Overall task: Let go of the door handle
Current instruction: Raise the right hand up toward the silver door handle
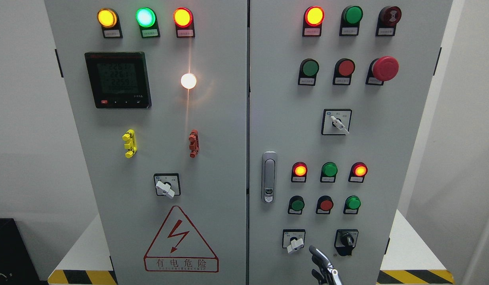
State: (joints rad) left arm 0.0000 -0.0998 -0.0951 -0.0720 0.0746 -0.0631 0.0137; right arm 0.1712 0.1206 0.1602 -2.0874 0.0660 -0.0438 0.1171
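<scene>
The silver door handle (pixel 269 177) sits flush and upright on the left edge of the cabinet's right door (pixel 387 130). Nothing touches it. My right hand (pixel 322 266) rises from the bottom edge, right of the middle, well below and to the right of the handle. Its dark fingers (pixel 316 253) are loosely extended and hold nothing. Only the fingers and part of the palm show; the arm is cut off by the frame. Both cabinet doors look closed, with a narrow seam (pixel 248 158) between them.
The right door carries indicator lamps, push buttons, a red mushroom stop button (pixel 385 68) and rotary switches (pixel 295 242) (pixel 346 240) close to my hand. The left door holds a meter (pixel 118 80) and a hazard sign (pixel 181 242). Striped floor plinth edges flank the cabinet.
</scene>
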